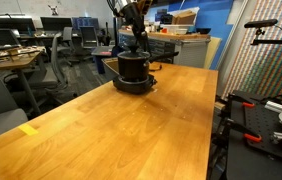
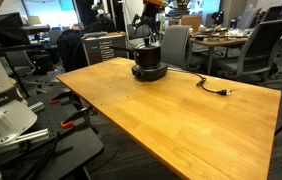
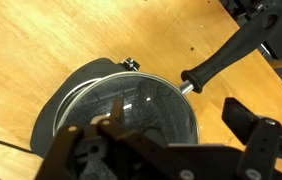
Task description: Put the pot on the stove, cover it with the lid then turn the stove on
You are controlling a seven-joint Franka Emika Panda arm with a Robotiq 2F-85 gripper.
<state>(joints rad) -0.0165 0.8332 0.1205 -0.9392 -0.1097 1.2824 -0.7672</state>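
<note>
One lid (image 3: 131, 100) covers one pot (image 3: 226, 62) on one stove (image 3: 51, 115), centre-left in the wrist view. The single gripper (image 3: 169, 128) spreads released along the bottom.

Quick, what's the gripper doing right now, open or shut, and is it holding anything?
Gripper: open, jaws spread wide above the lid, holding nothing.

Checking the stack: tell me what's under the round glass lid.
The black long-handled saucepan, on the low black hot plate. The dark glass lid lets its inside show through.
</note>
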